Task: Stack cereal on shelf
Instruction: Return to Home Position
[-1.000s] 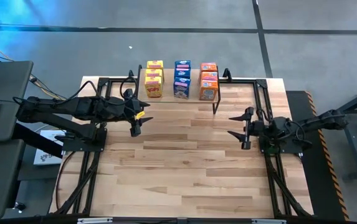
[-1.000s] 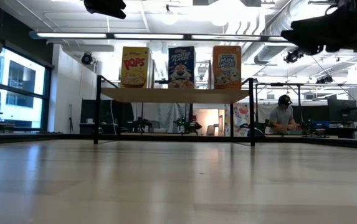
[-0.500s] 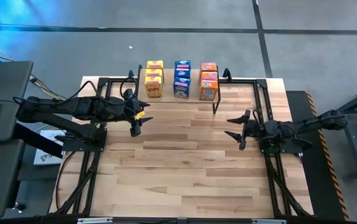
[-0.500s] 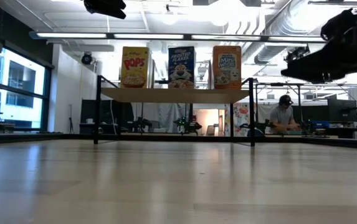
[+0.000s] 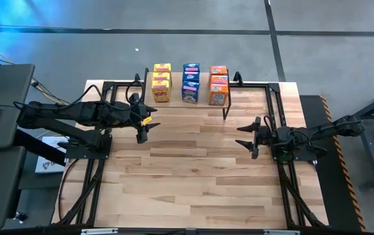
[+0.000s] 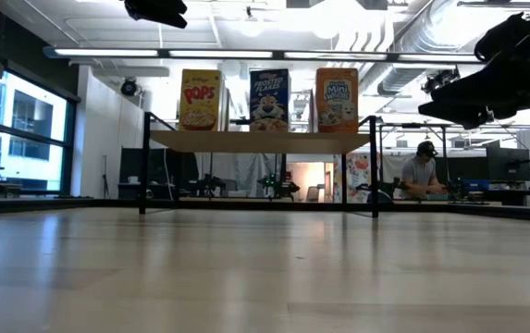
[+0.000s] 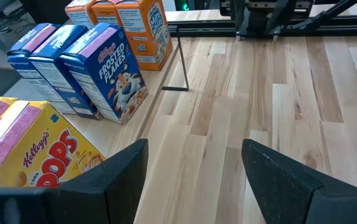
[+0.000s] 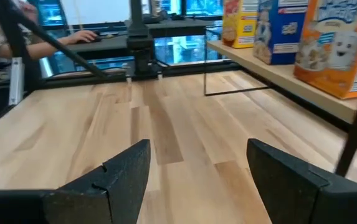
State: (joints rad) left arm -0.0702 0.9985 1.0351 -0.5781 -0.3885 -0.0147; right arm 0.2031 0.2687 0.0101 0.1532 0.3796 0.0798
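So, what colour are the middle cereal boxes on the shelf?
Blue; the middle boxes show best in the left wrist view.

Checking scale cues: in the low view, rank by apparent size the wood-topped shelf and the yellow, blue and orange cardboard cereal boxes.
Wood-topped shelf, largest.
Yellow cereal box, blue box, orange box: alike, unranked.

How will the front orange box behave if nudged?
Probably tips easily: the front orange box stands tall on a narrow base. Likely light, thin cardboard; a hard squeeze may dent it. It sits near the shelf edge, so it could fall.
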